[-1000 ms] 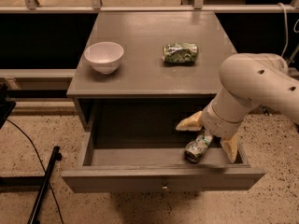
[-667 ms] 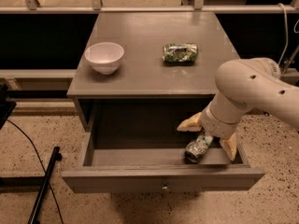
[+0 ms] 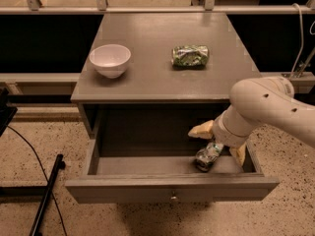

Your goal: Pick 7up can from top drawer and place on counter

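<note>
The 7up can [image 3: 206, 157] lies tilted on its side in the right part of the open top drawer [image 3: 147, 165], with green and white label and silver ends. My gripper [image 3: 219, 142] reaches down into the drawer from the right on a white arm. Its two tan fingers [image 3: 202, 130] are spread, one on each side of the can and close to it. The jaws are open around the can. The grey counter [image 3: 157, 58] is the cabinet top above the drawer.
A white bowl [image 3: 110, 60] stands on the counter at the left. A crumpled green-and-silver can [image 3: 190, 55] lies on the counter right of centre. A black stand leg [image 3: 47, 195] and cable lie on the floor at the left. Rails run behind the cabinet.
The white arm's upper part has shifted slightly to the left. The fingers have moved down a little, and the can stays where it was.
</note>
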Robot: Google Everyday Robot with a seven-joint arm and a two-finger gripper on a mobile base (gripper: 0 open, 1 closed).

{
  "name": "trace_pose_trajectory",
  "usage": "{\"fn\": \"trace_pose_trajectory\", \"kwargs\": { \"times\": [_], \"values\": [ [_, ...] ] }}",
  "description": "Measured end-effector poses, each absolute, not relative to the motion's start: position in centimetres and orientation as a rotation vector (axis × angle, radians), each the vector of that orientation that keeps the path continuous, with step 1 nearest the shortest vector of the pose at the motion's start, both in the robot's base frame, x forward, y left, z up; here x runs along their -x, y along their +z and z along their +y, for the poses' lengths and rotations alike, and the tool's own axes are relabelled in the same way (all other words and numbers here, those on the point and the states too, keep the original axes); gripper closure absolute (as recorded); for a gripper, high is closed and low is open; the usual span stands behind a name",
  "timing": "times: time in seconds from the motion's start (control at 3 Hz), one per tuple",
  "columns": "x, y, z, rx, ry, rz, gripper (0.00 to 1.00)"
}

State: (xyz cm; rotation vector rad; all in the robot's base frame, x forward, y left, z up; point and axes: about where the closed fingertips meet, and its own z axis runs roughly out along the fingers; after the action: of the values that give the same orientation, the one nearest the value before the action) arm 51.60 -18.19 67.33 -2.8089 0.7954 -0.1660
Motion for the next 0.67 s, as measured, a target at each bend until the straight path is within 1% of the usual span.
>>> {"fn": "trace_pose_trajectory", "kwargs": {
  "times": [0.33,0.67],
  "values": [
    [-52.9,65.4,-18.5,2.822,-0.204,0.835,0.00],
    [-53.6,63.2,-18.6,2.830,-0.178,0.881,0.00]
  ]
}}
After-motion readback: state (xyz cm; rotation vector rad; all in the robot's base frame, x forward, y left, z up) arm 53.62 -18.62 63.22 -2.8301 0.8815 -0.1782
